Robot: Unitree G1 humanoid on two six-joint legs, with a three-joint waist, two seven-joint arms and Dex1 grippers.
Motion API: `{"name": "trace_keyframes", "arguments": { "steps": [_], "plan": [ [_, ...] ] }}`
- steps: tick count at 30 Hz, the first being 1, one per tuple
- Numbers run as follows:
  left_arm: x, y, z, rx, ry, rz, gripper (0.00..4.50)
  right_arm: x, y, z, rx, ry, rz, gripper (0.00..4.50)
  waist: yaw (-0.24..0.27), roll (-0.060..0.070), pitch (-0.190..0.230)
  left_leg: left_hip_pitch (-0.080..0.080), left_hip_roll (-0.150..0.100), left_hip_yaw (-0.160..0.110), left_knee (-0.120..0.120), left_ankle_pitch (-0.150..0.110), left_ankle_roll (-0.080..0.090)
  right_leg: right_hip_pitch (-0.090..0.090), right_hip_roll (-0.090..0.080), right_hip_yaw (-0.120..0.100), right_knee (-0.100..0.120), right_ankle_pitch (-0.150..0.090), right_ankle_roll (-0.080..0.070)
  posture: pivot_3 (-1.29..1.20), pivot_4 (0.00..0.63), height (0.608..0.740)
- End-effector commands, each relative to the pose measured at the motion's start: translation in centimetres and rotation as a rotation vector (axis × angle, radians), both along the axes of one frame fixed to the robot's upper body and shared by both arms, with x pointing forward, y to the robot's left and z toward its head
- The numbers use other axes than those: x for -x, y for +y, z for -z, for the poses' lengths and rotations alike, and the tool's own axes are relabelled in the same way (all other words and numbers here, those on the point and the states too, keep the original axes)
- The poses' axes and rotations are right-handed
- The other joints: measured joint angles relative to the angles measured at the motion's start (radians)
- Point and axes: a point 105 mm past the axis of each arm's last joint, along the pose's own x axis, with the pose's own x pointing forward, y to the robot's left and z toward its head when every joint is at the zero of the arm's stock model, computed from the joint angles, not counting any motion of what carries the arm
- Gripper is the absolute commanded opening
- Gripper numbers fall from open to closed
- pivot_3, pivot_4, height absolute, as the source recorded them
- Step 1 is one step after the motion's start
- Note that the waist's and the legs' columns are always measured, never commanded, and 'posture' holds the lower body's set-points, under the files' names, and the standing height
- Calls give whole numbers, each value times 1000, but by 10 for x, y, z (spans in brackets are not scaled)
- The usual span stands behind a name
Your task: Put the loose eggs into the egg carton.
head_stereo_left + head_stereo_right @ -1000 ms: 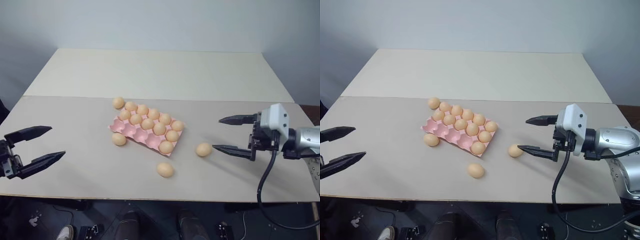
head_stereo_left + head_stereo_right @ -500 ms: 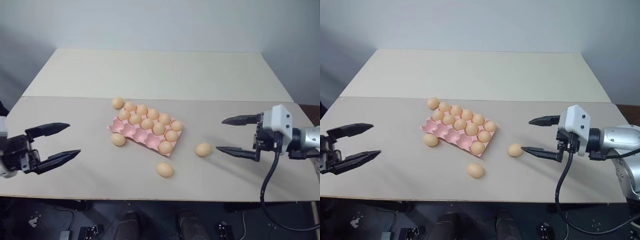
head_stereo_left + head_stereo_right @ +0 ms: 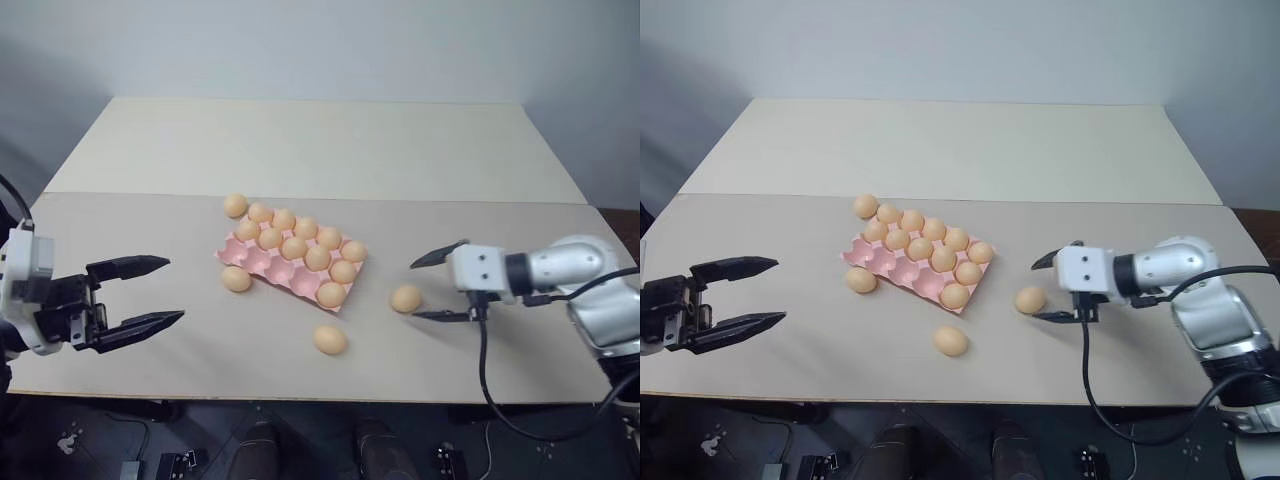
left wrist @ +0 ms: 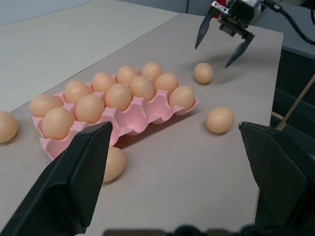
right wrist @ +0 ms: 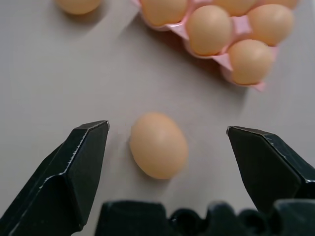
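My right gripper (image 5: 165,162) gapes empty around the smooth orange-tan loose egg (image 5: 158,144) on the beige table (image 3: 200,370), near the pink moulded egg carton (image 3: 292,262); a glancing finger could roll it away.

You have a beige counter (image 3: 300,140), two panels joined by a seam, before a plain pale wall (image 3: 320,45).

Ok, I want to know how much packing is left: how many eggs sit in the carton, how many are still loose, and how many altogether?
Seated eggs, in the egg carton: 11
Loose eggs: 4
Total: 15 eggs
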Motion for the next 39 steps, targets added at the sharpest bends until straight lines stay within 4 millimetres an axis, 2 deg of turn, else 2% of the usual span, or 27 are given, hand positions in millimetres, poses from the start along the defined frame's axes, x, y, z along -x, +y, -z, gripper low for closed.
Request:
{"name": "trace_keyframes", "arguments": {
  "steps": [1,4,5,7,11,13,14,21,24,27,32,36,39],
  "plan": [
    [0,-2,-6,-18,-23,20,4466,-3,3,1,83,-45,-72,4500,0,0,0,0,0,0,0,0,0,0,0,0,0,0,0,0,150,740],
    [-1,-3,-5,-17,-25,19,4466,-14,6,11,121,-52,-72,4500,-1,0,0,0,0,0,0,0,0,0,0,0,0,0,0,0,150,740],
    [0,-3,-5,-15,-27,19,4490,-17,6,13,138,-61,-76,4317,-1,0,0,0,0,0,0,0,0,0,0,0,0,0,0,0,150,740],
    [2,-3,-5,-15,-28,16,4500,-19,6,16,140,-44,-72,3899,-1,0,0,0,0,0,0,0,0,0,0,0,0,0,0,0,150,740],
    [5,-1,-4,-20,-28,6,4500,-21,7,21,148,-42,-83,2559,-1,0,0,0,0,0,0,0,0,0,0,0,0,0,0,0,150,740],
    [7,-1,-5,-22,-29,2,4500,-22,9,18,131,-59,-80,1961,-1,0,0,0,0,0,0,0,0,0,0,0,1,0,0,0,150,740],
    [8,-1,-5,-22,-30,0,4500,-22,10,14,117,-63,-83,1860,-2,0,0,0,0,0,0,0,0,0,0,0,1,0,0,0,150,740],
    [7,11,-14,-11,-64,-62,4500,-9,19,-29,2,-112,-135,1814,0,0,0,0,0,0,0,0,0,0,0,0,1,0,0,0,150,740],
    [5,16,-21,4,-89,-82,4500,-5,37,-47,-92,-122,-176,1814,-3,0,0,1,1,0,0,0,0,0,0,0,1,0,0,0,150,740],
    [3,20,-25,-2,-103,-99,4500,-5,68,-61,-199,-131,-233,1814,-9,0,0,1,1,-1,0,0,0,0,1,0,1,0,0,0,150,740],
    [4,24,-26,-11,-105,-116,4500,-15,115,-55,-231,-172,-271,1814,-18,0,0,0,1,-1,0,0,0,-1,1,-1,2,0,0,0,150,740],
    [6,25,-25,-10,-107,-126,4500,-28,153,-36,-224,-197,-236,1814,-22,0,0,0,1,-1,0,0,0,-1,1,-1,2,0,0,0,150,740],
    [7,24,-24,-10,-108,-129,4500,-31,162,-30,-229,-187,-209,1814,-21,0,0,0,1,-1,0,0,0,-2,1,-1,3,0,0,0,150,740]
  ]
}}
